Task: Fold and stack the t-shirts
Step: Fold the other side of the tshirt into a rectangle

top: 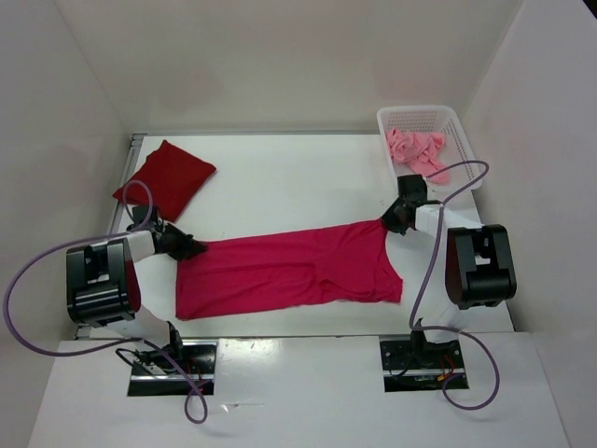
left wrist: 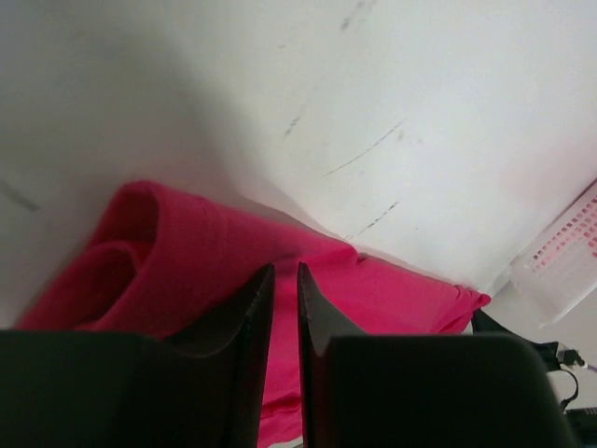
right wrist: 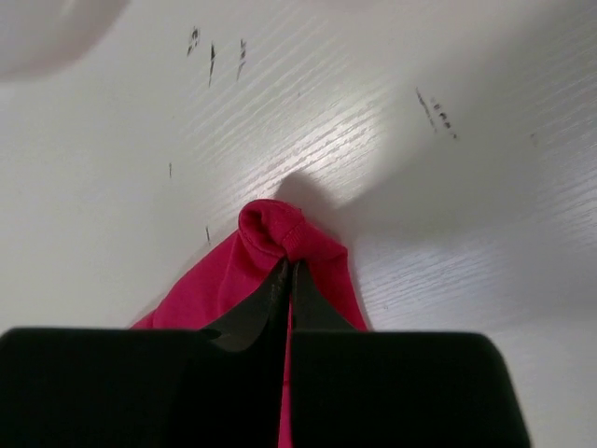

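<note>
Both pairs of jaws clamp the magenta shirt [top: 289,271]; the basket [top: 464,140] holds the salmon shirt [top: 417,149].

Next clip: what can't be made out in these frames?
Left wrist view: whether the left tool pinches the magenta shirt; the tool's own body hides the contact.
Top view: salmon shirt in the basket, too small and bunched to read its shape.
Top view: layers under the dark red shirt, covered by its top fold.

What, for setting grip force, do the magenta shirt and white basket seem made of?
The magenta shirt looks like soft matte cloth: it wrinkles and bunches where pinched. The basket is probably rigid white plastic, judging by its molded mesh walls.
</note>
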Tool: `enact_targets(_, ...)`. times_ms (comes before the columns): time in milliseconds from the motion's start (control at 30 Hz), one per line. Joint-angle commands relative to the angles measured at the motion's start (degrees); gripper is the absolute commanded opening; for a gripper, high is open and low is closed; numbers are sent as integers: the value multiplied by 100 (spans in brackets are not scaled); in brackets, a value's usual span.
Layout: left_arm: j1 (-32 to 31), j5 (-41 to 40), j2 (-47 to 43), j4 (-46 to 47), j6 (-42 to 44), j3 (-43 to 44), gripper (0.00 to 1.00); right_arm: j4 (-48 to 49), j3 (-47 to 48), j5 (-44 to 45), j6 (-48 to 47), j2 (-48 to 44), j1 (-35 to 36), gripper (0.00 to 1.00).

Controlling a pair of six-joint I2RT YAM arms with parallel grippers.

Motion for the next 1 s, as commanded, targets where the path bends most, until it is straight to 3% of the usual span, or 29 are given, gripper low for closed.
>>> enact_targets(0, 121, -254, -271, -348, -47, -174, 23, -74, 261, 412, -5, -292, -120, 1)
enact_targets(100, 174, -254, -499, -410, -100, -235, 23, -74, 261, 412, -5, -292, -120, 3)
enact_targets(167, 174, -254, -754, -524, -100, -122, 24, -188, 375, 236, -5, -379, -120, 18)
enact_targets(200, 174, -176, -842, -612, -100, -60, 24, -188, 375, 184, -57, -458, -59, 31)
enact_targets(333, -36, 299, -1237, -683, -4, 387, 27, -696, 498, 43, -111, -959, 178, 42)
enact_targets(400, -377, 221, -1386, -736, 101, 659, 29, -838, 350, -115, -50, -1266, 310, 42)
enact_targets(500, -844, -235, -1467, -736, 365, 784, 32, -1005, -193, -527, 266, -1670, 705, 33)
enact_targets(533, -1185, -359, -1467, -736, 418, 784, 32, -1006, -370, -598, 398, -1776, 846, 21)
enact_targets(633, -1827, -658, -1389, -596, 489, 723, 32, -892, -1064, -801, 1022, -2207, 1408, 6)
enact_targets(733, -2163, -659, -1020, -297, 366, 661, 33, -707, -1505, -889, 1462, -2174, 1971, 5)
enact_targets(867, -1963, -431, -414, -235, 261, 521, 33, -628, -1961, -968, 1857, -2067, 2463, 5)
enact_targets(967, -1394, -114, -412, 2, 102, 100, 33, -628, -2321, -968, 2165, -2540, 2517, 5)
